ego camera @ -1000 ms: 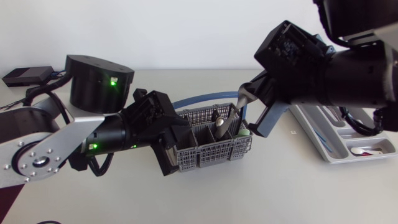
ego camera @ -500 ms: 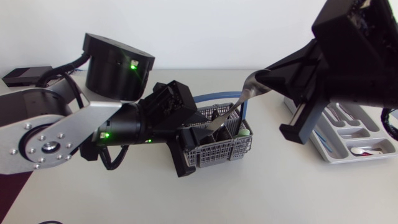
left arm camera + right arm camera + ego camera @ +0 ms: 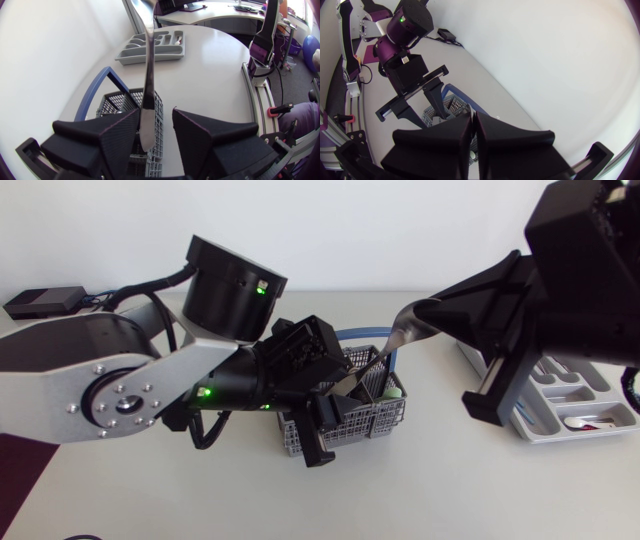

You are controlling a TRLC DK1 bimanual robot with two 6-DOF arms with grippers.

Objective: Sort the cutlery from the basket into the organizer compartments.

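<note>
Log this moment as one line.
right gripper: shut on utensil | left gripper: open around utensil's lower end, at basket | organizer: utensil not delivered

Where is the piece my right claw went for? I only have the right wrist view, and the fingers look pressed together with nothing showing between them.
Observer: In the head view the right claw is shut on the upper end of a silver utensil, which slants down toward the basket.
Operator: Where is its lower end?
Observer: In the left wrist view it hangs between the fingers of the open left claw, over the basket.
Operator: And the organizer? I can't see it.
Observer: In the head view the organizer lies to the right of the right claw, with the basket on the claw's left.
</note>
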